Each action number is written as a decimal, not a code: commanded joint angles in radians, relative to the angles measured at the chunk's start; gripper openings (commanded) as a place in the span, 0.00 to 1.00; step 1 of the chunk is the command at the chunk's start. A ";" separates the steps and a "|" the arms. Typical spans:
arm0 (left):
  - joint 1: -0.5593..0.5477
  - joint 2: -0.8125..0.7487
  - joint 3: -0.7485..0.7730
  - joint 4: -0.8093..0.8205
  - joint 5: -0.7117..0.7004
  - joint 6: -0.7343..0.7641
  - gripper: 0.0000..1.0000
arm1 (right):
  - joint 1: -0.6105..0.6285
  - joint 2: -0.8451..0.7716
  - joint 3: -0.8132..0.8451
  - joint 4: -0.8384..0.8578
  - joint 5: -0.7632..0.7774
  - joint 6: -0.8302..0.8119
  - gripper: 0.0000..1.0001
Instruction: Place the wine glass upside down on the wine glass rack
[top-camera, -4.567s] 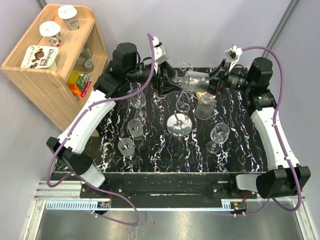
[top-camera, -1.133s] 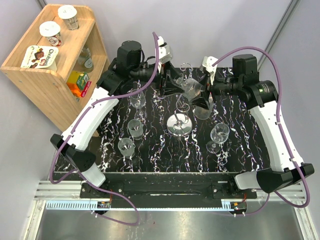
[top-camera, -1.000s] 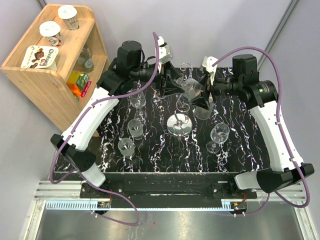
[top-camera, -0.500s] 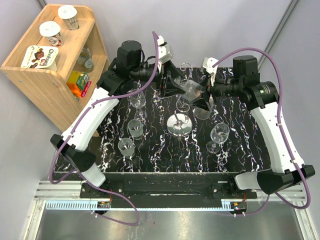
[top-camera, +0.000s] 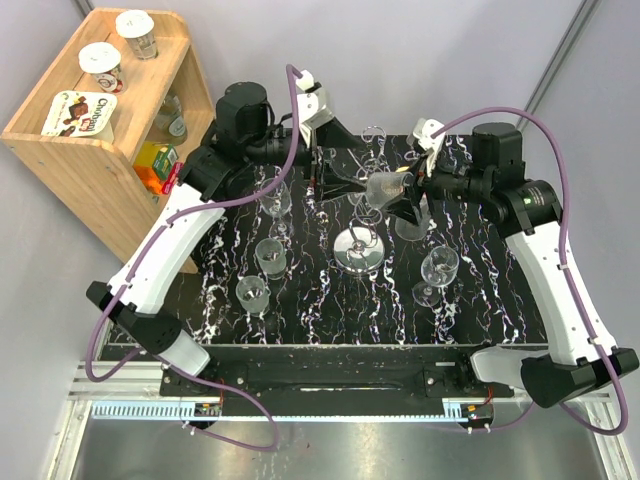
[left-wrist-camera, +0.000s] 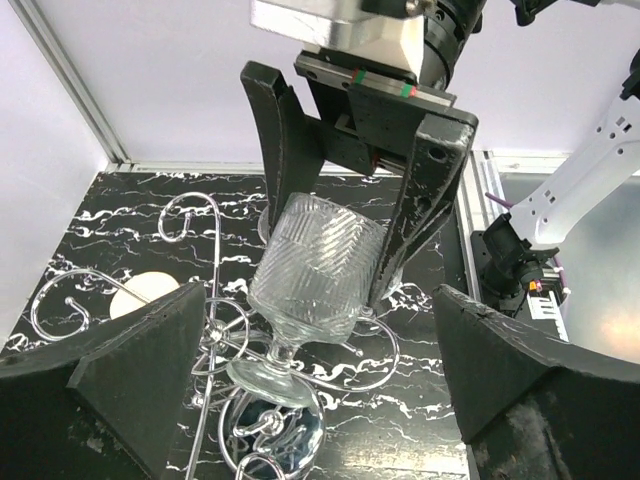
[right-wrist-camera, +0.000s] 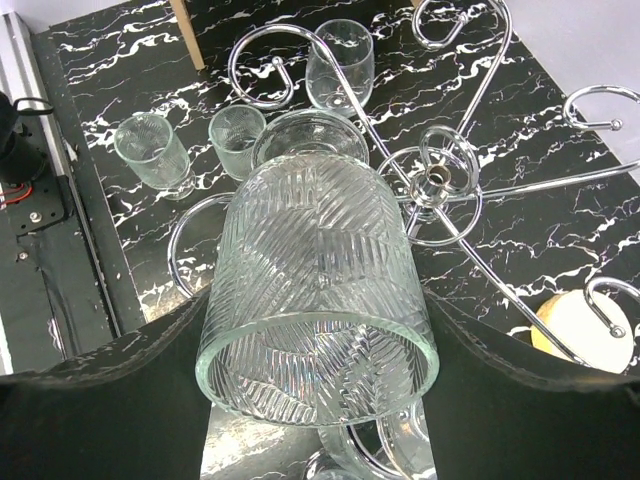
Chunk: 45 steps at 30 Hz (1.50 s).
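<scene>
The ribbed wine glass (top-camera: 385, 187) is held by its bowl in my right gripper (top-camera: 408, 196), tilted on its side. Its foot (left-wrist-camera: 265, 378) points into the curled arms of the chrome wine glass rack (top-camera: 360, 250); I cannot tell whether they touch. In the right wrist view the bowl (right-wrist-camera: 320, 290) fills the space between my fingers, rim toward the camera, with the rack's hub (right-wrist-camera: 437, 178) behind it. My left gripper (top-camera: 338, 182) is open and empty, just left of the glass. In the left wrist view its fingers (left-wrist-camera: 130, 370) stand wide apart and clear of the bowl (left-wrist-camera: 320, 265).
Several other glasses stand on the black marble table (top-camera: 330, 310): three on the left (top-camera: 270, 257), two on the right (top-camera: 438, 270). A wooden shelf (top-camera: 60, 140) with yoghurt pots stands off the far left corner. A pale round object (right-wrist-camera: 570, 320) lies beyond the rack.
My left gripper has let go of the glass and is now open. My right gripper holds the bowl and has lowered the glass slightly, foot toward the rack arms.
</scene>
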 joint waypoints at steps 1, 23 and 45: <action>-0.004 -0.062 -0.059 0.027 -0.048 0.061 0.99 | 0.008 -0.020 0.009 0.139 0.026 0.064 0.00; 0.143 -0.116 -0.135 0.036 0.143 0.155 0.99 | 0.008 0.021 0.169 0.253 -0.105 0.252 0.00; 0.104 -0.039 -0.143 0.192 0.211 0.040 0.98 | 0.008 0.049 0.183 0.332 -0.269 0.364 0.00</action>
